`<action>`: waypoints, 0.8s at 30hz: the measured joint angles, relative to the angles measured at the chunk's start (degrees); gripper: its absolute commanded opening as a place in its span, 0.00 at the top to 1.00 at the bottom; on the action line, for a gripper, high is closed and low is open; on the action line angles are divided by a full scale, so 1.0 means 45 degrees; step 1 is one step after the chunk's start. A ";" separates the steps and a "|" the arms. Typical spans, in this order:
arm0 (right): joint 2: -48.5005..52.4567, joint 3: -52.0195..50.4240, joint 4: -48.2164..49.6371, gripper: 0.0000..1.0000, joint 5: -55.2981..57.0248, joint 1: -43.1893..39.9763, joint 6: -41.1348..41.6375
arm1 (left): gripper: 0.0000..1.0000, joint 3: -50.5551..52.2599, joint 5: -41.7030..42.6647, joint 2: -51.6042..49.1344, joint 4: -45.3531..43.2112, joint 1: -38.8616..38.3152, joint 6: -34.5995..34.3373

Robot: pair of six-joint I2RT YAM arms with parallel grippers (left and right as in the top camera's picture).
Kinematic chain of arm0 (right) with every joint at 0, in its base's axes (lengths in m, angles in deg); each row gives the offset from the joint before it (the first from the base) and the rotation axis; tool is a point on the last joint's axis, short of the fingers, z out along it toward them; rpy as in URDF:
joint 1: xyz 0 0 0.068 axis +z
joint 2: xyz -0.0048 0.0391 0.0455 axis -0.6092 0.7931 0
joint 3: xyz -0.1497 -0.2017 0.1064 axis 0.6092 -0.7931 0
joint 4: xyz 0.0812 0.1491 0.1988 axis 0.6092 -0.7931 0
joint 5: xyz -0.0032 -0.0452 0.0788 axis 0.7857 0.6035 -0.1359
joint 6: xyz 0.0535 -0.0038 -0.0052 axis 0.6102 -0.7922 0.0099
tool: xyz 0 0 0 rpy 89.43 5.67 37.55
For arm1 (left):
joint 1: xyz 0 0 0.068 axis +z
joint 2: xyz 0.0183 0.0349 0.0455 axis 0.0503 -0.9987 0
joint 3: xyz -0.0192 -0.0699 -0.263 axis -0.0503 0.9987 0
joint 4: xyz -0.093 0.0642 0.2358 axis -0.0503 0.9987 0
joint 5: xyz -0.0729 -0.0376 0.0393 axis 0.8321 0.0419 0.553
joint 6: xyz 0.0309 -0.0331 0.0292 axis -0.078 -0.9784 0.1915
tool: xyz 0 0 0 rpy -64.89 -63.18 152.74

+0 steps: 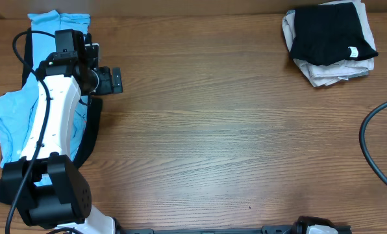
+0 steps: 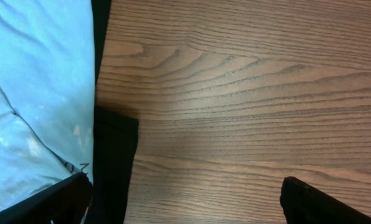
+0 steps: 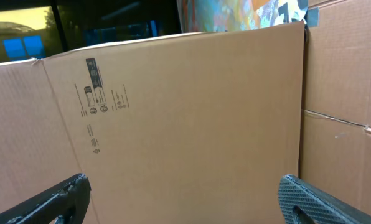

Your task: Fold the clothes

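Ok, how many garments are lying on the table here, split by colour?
Light blue garment: 1
Black: 2, the folded black garment with a white label, and the black garment under the blue one
Pale grey garment, beneath the folded black one: 1
Total: 4, as far as the piles show

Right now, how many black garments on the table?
2. A folded black garment tops the pale folded pile at far right; another black garment lies under the light blue garment at left. More may hide under the left arm.
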State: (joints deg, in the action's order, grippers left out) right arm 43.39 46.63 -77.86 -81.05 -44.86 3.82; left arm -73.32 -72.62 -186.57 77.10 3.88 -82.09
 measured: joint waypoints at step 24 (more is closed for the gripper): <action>-0.6470 -1.2143 0.3531 0.00 -0.0427 0.0321 0.0010 | 0.00 0.0000 0.0000 0.0000 -0.0005 0.0000 0.0000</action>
State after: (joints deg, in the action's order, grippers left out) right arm 14.27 -8.01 -61.97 -82.97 -43.42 3.86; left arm -73.32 -72.62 -186.57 77.08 3.88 -82.09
